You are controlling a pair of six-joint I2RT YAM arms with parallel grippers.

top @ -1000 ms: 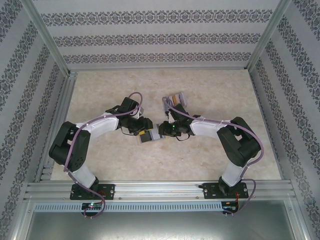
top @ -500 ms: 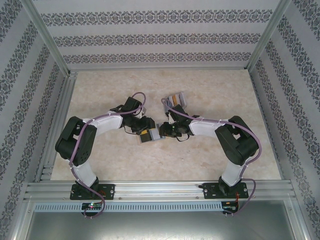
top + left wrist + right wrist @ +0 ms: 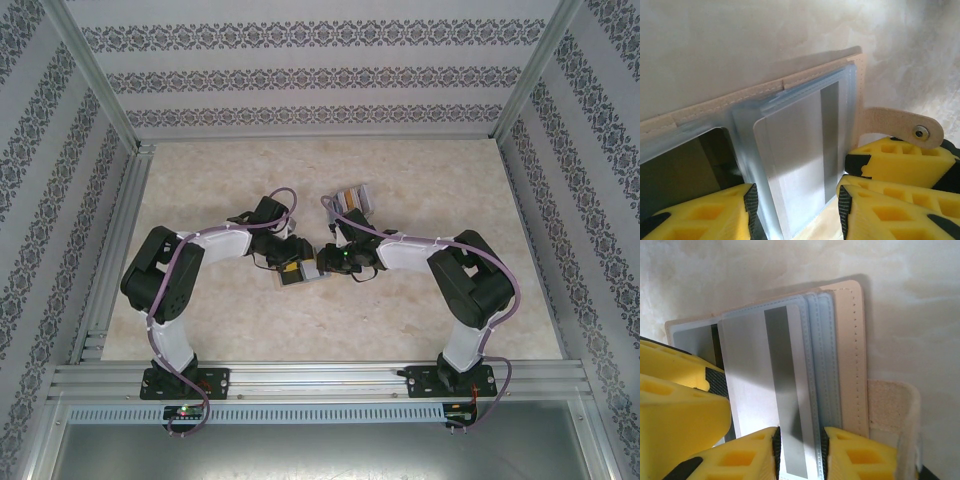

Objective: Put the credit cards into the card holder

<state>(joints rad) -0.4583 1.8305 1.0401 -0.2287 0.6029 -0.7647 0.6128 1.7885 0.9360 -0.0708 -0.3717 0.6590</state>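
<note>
In the overhead view the left arm bends in from the lower left. Its left pincer sits near the middle of the beige marbled tabletop, over the tan, leather-like folding card holder, which lies open just below centre.

In the left wrist view this pincer has its yellow foam fingers in the two lower corners. They are parted on either side of a thin grey card of plastic with a darker stripe. The card lies against the holder's grey-blue pockets with its near end tilted up between the fingers; whether its far end sits inside a pocket I cannot tell. The holder's stitched tan edge runs along the top. Its snap tab juts out at the right, just above another yellow foam finger.

In the right wrist view the grey card lies at centre on the open card holder. The right pincer at the bottom edge shows a narrow gap over the card's stripe; whether it grips anything I cannot tell.

Overhead, the right pincer meets the holder from the right. Above it, right of centre, a clear plastic tray holds more credit cards.
</note>
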